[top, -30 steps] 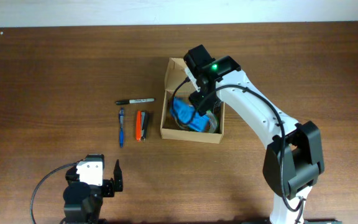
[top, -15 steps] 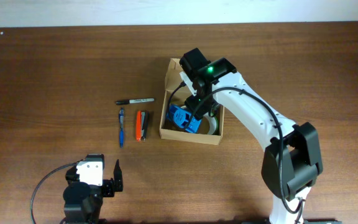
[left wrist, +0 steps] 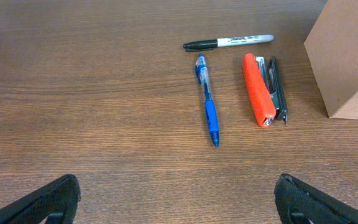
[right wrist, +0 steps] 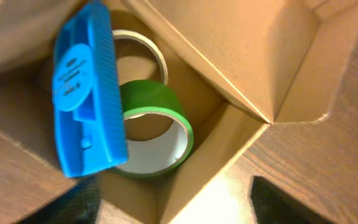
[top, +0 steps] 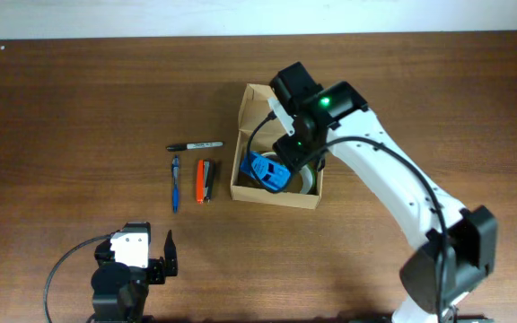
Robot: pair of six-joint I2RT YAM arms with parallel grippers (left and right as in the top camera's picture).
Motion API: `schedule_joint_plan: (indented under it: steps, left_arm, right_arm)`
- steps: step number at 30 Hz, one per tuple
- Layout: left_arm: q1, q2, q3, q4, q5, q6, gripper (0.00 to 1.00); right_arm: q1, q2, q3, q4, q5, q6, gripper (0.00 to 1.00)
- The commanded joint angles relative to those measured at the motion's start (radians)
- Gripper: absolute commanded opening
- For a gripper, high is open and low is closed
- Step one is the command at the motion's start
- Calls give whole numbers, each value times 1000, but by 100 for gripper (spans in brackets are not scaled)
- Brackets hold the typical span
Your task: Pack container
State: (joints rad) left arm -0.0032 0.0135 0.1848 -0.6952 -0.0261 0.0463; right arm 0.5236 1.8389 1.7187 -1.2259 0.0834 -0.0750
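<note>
The tan cardboard container point(top: 240, 175) stands open mid-table, its flap point(top: 257, 100) folded back. Inside lie a green tape roll point(right wrist: 160, 106), a pale tape roll point(right wrist: 143, 46) and a flat blue plastic item point(right wrist: 86, 93) resting tilted on top of them, toward the box's left wall point(top: 266, 170). My right gripper point(top: 293, 151) hovers over the box; in the right wrist view it point(right wrist: 179, 202) is open, with the blue item lying clear of its fingers. My left gripper point(left wrist: 179, 202) is open near the table's front edge point(top: 158, 244), holding nothing.
Left of the container lie a black marker point(top: 196, 145), a blue pen point(top: 175, 182) and an orange stapler point(top: 201, 180). The left wrist view shows the same marker point(left wrist: 229, 42), pen point(left wrist: 207, 102), stapler point(left wrist: 258, 90) and a corner of the box point(left wrist: 347, 56).
The right gripper's jaws have spread and let go of the blue item, which now rests on the tape rolls by the left wall. The right arm has shifted slightly right. The left arm has not moved.
</note>
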Motion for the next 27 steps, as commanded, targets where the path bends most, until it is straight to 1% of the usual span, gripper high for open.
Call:
schedule_joint_plan:
  steps: [1,2,6,11,14,18,19,20,21,23,27]
  left_arm:
    - [6,-8,-7,0,5,22,100]
    - [6,-8,-7,0,5,22,100]
    - [6,-8,-7,0,5,22,100]
    - [6,-8,-7,0,5,22,100]
    - [6,-8,-7,0,5,22,99]
    - [6,-8,-7,0,5,22,100]
    - [6,-8,-7,0,5,22,100]
    - [6,-8,-7,0,5,22,99]
    - [6,-8,-7,0,5,22,100]
    - [6,-8,-7,0,5,22,100]
    - [6,-8,-7,0,5,22,100]
  right_arm:
    - [8,-58,22,-5,-51,-27,96]
    - [8,-70,22,-6,-53,-28,99]
    - [0,-142,21,3,-56,-34,99]
    - [-42,-302,2,8,-132,-140,99]
    - [-105,-449,-93,14,-170,-161,99]
    - [-169,-679,-301,82,-186,-165,99]
    - [-177,-740,-350,101,-186,-164,99]
    - [-178,-867,-441,135,-185,-164,99]
    - [-178,-930,-481,146,-185,-164,99]
    - [-178,-1055,-549,150,-184,-164,99]
    - [-178,-1247,-649,150,-176,-124,99]
